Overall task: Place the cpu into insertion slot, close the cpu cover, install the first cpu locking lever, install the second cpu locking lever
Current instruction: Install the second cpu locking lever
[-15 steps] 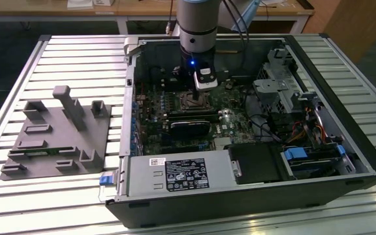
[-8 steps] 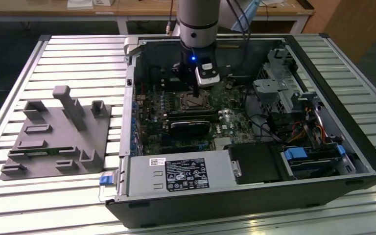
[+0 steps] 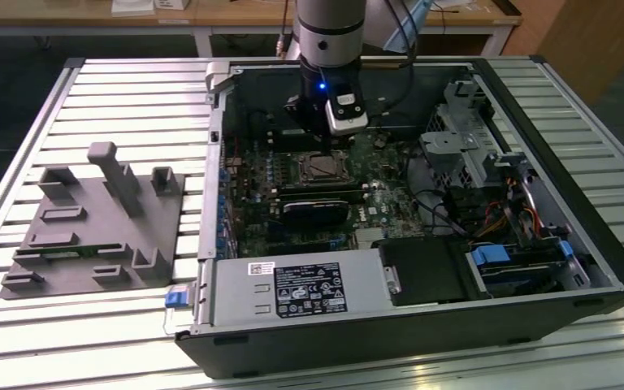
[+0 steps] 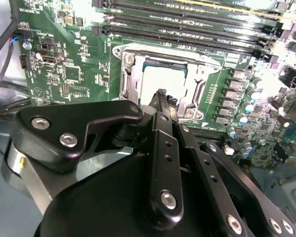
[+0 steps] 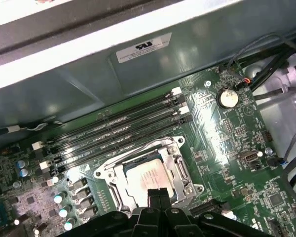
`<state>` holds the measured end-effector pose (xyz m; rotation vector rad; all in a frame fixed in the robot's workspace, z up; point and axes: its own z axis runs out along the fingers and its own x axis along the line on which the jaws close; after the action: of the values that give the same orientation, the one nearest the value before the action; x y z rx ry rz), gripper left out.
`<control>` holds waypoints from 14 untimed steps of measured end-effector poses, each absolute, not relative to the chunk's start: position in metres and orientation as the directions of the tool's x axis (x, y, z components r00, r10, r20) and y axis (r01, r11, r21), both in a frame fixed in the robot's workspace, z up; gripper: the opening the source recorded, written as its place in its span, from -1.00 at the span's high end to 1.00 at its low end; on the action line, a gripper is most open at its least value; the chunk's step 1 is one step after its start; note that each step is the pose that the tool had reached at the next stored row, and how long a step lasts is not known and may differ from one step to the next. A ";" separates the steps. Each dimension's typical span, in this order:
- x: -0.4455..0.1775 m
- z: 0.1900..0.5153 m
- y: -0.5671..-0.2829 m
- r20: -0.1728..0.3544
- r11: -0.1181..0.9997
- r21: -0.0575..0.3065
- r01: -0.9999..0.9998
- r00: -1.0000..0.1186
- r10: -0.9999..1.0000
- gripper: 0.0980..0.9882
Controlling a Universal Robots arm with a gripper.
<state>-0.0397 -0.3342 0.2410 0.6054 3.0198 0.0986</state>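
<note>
Gripper (image 4: 162, 95) pinched shut, empty, tip just above cpu (image 4: 158, 78) framed by cpu cover (image 4: 129, 81); I worry skewed descent skids tip, scratching cpu.

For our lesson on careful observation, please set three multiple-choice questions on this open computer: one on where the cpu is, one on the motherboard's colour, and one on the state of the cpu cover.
1. Where is the cpu?
A) in the insertion slot
B) on the grey fixture beside the case
C) on the power-supply box

2. What colour is the motherboard?
A) red
B) green
C) white

3. How does the cpu cover lie?
A) standing upright
B) flat around the cpu's top
C) outside the case

Answers:
1 A: in both wrist views its silvery top sits inside the socket.
2 B: the board around the socket is green.
3 B: its silvery plate lies level, with the chip showing through the cut-out.
</note>
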 end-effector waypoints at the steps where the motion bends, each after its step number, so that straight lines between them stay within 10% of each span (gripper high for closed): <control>1: -0.040 0.241 -0.334 -0.046 0.921 0.074 0.383 -0.921 0.386 0.98; 14: -0.040 0.241 -0.341 -0.046 0.921 0.074 0.382 -0.921 0.386 0.98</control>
<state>-0.0396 -0.3413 0.2412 0.6046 3.0201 0.0985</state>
